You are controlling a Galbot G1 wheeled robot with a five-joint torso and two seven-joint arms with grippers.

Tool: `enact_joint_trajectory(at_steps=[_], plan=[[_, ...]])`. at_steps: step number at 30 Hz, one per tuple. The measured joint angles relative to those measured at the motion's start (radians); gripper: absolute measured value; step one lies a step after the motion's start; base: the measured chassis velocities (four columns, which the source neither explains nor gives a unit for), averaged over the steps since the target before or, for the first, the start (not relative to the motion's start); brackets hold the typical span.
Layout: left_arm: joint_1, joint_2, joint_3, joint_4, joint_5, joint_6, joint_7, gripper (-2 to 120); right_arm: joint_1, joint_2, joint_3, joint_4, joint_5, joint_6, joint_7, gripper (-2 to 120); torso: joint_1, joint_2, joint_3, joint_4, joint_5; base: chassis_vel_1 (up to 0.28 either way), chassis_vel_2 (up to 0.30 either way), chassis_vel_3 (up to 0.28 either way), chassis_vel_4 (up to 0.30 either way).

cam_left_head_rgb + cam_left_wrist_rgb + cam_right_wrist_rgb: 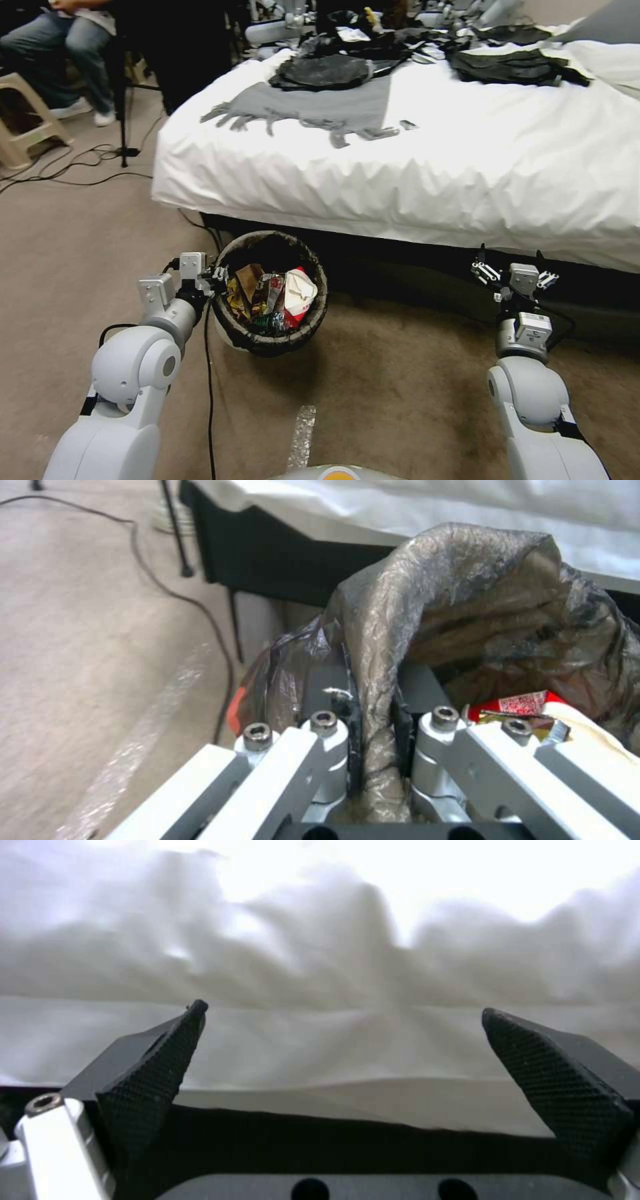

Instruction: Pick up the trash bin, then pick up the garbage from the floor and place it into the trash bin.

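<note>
carpet in beige covers the floor beside a bed with a white sheet. left tool is closed on the liner rim of the trash bin, which holds garbage; no label is readable. right tool is wide open, empty, near the bed.

**Carpet floor and bed**

Tan carpet floor. A black cable runs along it near the left arm; more cables trail at far left. A strip of clear tape is stuck to the carpet in the near middle. A beige plastic stool stands at far left.

Bed with white sheet and dark base. On the sheet: a grey fringed cloth spread flat, dark clothes heaped behind it, and more dark clothes to the right.
</note>
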Motion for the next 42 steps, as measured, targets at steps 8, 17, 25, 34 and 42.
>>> enact_joint_trajectory(at_steps=[8,17,25,34,42], plan=[[0.000,-0.002,0.000,0.001,0.003,-0.001,0.001,5,-0.003,0.001,-0.001,0.000,-0.001,0.000,0.000,100,0.000,0.000,0.000,-0.0001,0.0000,0.073,0.072,0.070,0.071],[-0.001,0.000,-0.004,0.002,0.007,-0.001,0.004,5,0.001,0.002,-0.007,-0.001,-0.001,-0.001,-0.001,100,0.000,0.000,0.000,0.0000,0.0000,0.086,0.075,0.079,0.079],[0.003,0.000,-0.008,-0.001,0.009,-0.001,0.008,5,-0.008,0.005,-0.009,0.000,-0.004,0.000,-0.001,100,0.000,0.000,0.000,0.0000,0.0000,0.067,0.079,0.070,0.073],[0.005,0.004,-0.010,-0.009,0.006,-0.001,0.009,5,-0.017,0.000,-0.005,0.011,-0.006,0.002,-0.001,100,0.000,0.000,0.000,0.0000,0.0000,0.067,0.062,0.071,0.065],[0.002,0.003,-0.008,-0.009,0.006,0.001,0.009,5,-0.021,-0.003,-0.008,0.013,-0.004,0.002,-0.001,100,0.000,0.000,0.000,-0.0001,0.0001,0.067,0.071,0.082,0.072]])
